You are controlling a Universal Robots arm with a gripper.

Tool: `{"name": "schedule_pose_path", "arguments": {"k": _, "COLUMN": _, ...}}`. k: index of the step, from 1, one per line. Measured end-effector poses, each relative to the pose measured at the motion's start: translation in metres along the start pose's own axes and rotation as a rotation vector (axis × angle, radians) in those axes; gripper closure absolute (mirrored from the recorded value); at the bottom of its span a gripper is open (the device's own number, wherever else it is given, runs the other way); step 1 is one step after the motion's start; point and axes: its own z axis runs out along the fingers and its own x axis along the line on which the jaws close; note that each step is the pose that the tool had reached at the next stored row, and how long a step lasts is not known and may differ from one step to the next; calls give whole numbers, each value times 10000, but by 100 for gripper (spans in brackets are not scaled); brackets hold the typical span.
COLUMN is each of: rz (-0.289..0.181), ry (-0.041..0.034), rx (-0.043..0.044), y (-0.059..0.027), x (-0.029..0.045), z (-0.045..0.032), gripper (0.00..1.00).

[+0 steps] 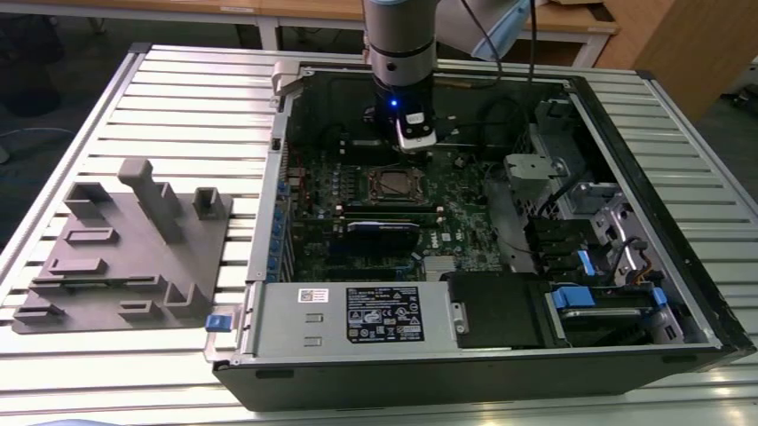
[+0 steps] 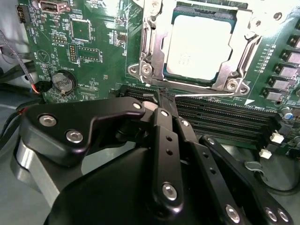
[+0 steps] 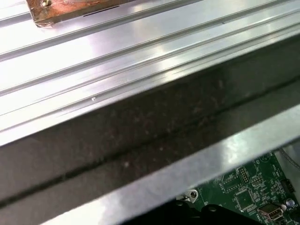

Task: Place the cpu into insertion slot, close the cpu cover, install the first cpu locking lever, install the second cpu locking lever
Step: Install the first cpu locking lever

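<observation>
The gripper (image 2: 161, 96) has its two black fingers drawn together with no gap showing and nothing held between them; in the second wrist view the tips sit just beside the near edge of the insertion slot (image 1: 395, 184), above the long black card slots (image 2: 225, 112). Just beyond the tips the cpu (image 2: 199, 44) lies flat in the slot with its pale metal top showing through the cut-out, and the cpu cover (image 2: 229, 70) appears to lie down around it, so placing and covering look done. The work in hand is most likely the locking levers. A thin metal bar (image 2: 149, 44) runs along one side of the frame, but whether it is latched cannot be told. To do this step well, the closed tips should act as a single blunt pusher. They should bear only on the lever wire, stay off the chip top and the small parts of the green motherboard (image 2: 89, 70), and follow the lever's arc rather than press straight down. A slip toward the card slots is the likeliest fault. In the exterior view the gripper hangs at twelve o'clock of the slot. The open computer case (image 1: 663, 293) surrounds the board, a grey fixture block (image 1: 119, 257) lies well apart at nine o'clock, and both rest on the ribbed metal table (image 1: 190, 98).
</observation>
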Motion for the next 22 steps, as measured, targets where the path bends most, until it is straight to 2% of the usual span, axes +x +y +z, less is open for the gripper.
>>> {"name": "schedule_pose_path", "arguments": {"k": 10, "rz": 32, "ry": -37, "rx": -10, "y": 11, "x": 21, "z": 5, "gripper": 89}}
{"name": "schedule_pose_path", "arguments": {"k": 22, "rz": 17, "ry": -167, "rx": -92, "y": 14, "x": 53, "z": 2, "gripper": 89}}
